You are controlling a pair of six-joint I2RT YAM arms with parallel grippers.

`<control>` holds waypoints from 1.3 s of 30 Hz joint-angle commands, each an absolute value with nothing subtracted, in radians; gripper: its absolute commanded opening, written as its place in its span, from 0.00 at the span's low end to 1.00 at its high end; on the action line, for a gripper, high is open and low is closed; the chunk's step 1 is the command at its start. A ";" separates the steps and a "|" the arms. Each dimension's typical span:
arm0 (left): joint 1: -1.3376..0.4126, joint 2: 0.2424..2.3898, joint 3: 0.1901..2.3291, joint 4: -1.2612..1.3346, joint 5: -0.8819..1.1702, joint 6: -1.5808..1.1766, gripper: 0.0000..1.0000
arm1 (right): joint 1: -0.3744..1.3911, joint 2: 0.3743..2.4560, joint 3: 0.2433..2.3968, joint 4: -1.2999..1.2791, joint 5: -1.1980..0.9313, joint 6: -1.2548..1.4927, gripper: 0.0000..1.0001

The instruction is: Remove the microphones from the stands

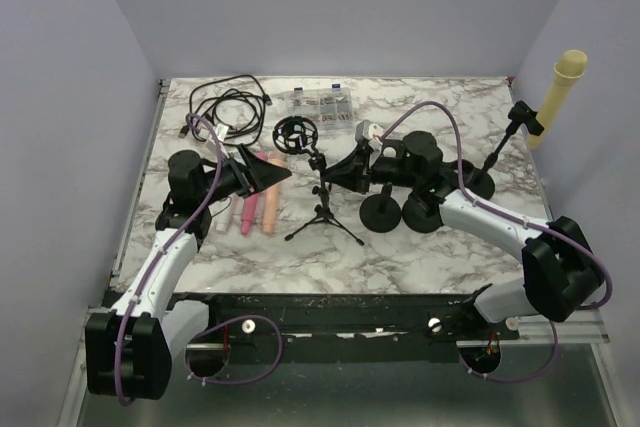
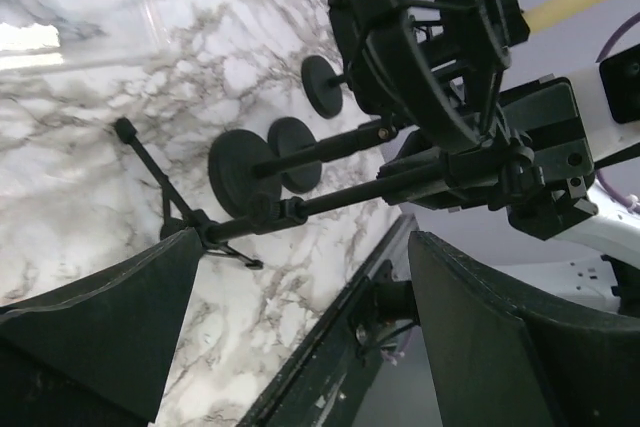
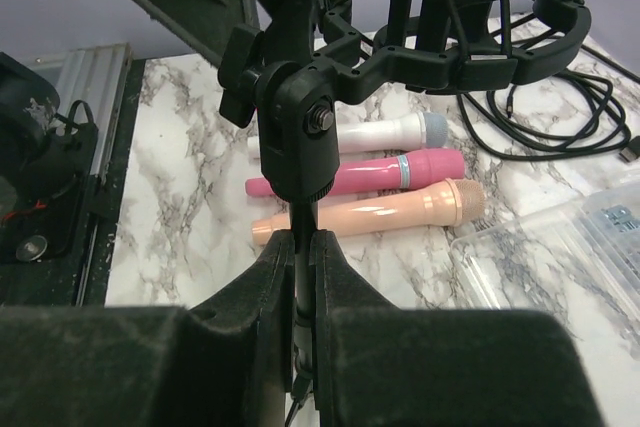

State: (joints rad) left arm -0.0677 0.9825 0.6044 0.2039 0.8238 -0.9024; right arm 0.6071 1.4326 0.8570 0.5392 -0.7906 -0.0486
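A black tripod stand point(image 1: 322, 209) stands mid-table with a round shock mount point(image 1: 296, 134) on top; I see no microphone inside the mount point(image 3: 450, 17). My right gripper point(image 1: 338, 173) is shut on the stand's thin pole point(image 3: 303, 217) just below the swivel joint. My left gripper point(image 1: 280, 173) is open and empty, left of the mount, above three microphones lying on the table: white point(image 3: 350, 134), pink point(image 3: 370, 175) and peach point(image 3: 380, 212). In the left wrist view the mount point(image 2: 420, 37) and the pole point(image 2: 330, 197) lie beyond the open fingers point(image 2: 100, 317).
Black cables point(image 1: 228, 107) and a clear plastic box point(image 1: 320, 105) lie at the back. Round-base stands point(image 1: 400, 209) sit right of the tripod. A beige microphone point(image 1: 562, 82) sits on a stand at the far right. The table's front rail point(image 1: 350, 307) runs along the near edge.
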 commanded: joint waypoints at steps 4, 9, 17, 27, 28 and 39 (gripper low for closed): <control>-0.197 1.088 0.511 0.516 0.838 -1.114 0.74 | 0.610 1.370 0.771 0.628 -0.723 -0.075 0.01; -0.235 1.226 0.420 0.837 0.812 -1.342 0.56 | 0.611 1.336 0.733 0.637 -0.687 -0.072 0.01; -0.318 1.490 0.365 1.266 0.721 -1.621 0.65 | 0.611 1.331 0.738 0.627 -0.684 -0.066 0.01; -0.386 1.659 0.328 1.457 0.561 -1.676 0.43 | 0.611 1.325 0.731 0.623 -0.669 -0.067 0.01; -0.390 1.649 0.322 1.436 0.548 -1.661 0.43 | 0.611 1.325 0.731 0.623 -0.667 -0.067 0.01; -0.394 1.589 0.328 1.309 0.498 -1.588 0.42 | 0.611 1.341 0.733 0.623 -0.660 -0.067 0.01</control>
